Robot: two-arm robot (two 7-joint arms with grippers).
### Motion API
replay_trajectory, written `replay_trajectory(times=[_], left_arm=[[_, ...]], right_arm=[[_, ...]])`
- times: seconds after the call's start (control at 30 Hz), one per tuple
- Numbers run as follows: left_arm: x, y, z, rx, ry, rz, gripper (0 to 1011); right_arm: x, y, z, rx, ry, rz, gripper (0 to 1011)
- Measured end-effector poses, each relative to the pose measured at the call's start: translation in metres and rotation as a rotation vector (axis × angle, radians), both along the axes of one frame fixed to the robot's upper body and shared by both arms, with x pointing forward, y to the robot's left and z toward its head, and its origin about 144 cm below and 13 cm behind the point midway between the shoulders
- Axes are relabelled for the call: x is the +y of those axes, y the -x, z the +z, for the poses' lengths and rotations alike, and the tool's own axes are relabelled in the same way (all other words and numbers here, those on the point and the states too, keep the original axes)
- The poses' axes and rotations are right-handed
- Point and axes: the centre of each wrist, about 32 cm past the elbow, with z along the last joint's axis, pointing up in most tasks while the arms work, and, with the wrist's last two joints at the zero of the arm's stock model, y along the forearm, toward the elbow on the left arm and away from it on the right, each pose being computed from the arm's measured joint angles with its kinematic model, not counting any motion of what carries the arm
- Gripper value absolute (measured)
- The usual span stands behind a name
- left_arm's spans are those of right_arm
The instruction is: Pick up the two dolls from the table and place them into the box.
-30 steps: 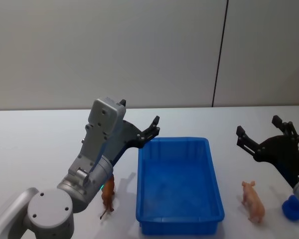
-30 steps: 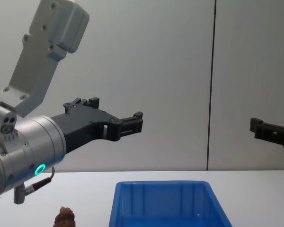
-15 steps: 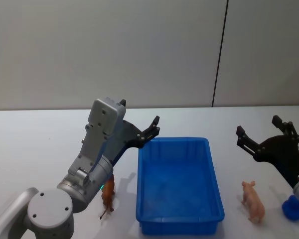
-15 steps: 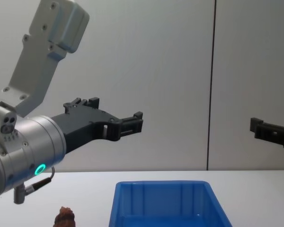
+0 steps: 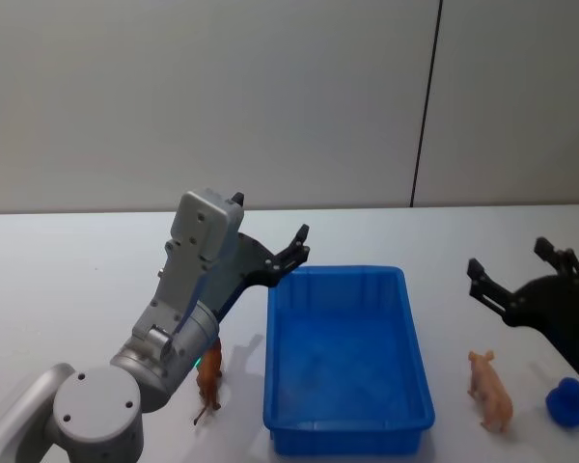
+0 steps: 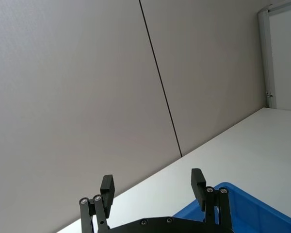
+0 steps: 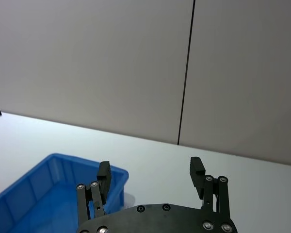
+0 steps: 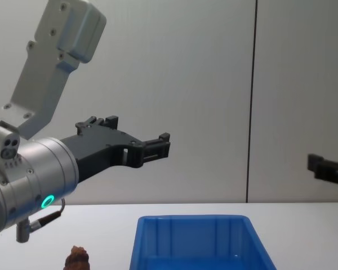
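The blue box (image 5: 419, 359) sits on the white table (image 5: 77, 270) in front of me. A reddish-brown doll (image 5: 209, 383) stands to its left, partly under my left arm; its top shows in the chest view (image 8: 78, 257). To the box's right stands the pale pink doll (image 5: 489, 389). My left gripper (image 5: 272, 227) hovers open and empty above the box's far left corner (image 6: 262, 213). The right gripper (image 5: 509, 258) hangs open and empty above the table, beyond the pink doll and right of the box (image 7: 87, 167).
A small blue object (image 5: 566, 401) lies at the table's right, just right of the pink doll. A grey wall with a dark vertical seam (image 5: 425, 106) stands behind the table. Bare tabletop stretches at the far left and behind the box.
My right gripper has shifted to the right and slightly lower, away from the box. The left arm, the dolls and the box have not moved.
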Motion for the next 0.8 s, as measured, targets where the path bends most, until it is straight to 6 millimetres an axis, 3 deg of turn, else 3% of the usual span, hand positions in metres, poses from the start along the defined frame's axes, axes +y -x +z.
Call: replay_trajectory(times=[0.47,0.8], left_arm=[[0.000,0.000,0.000,0.000,0.000,0.000,1001],[0.000,0.000,0.000,0.000,0.000,0.000,1001]], right_arm=[[-0.047,0.012,-0.011,0.117,0.025,-0.005,1001],[-0.069,0.017,-0.014,0.202,0.056,-0.009,1001]])
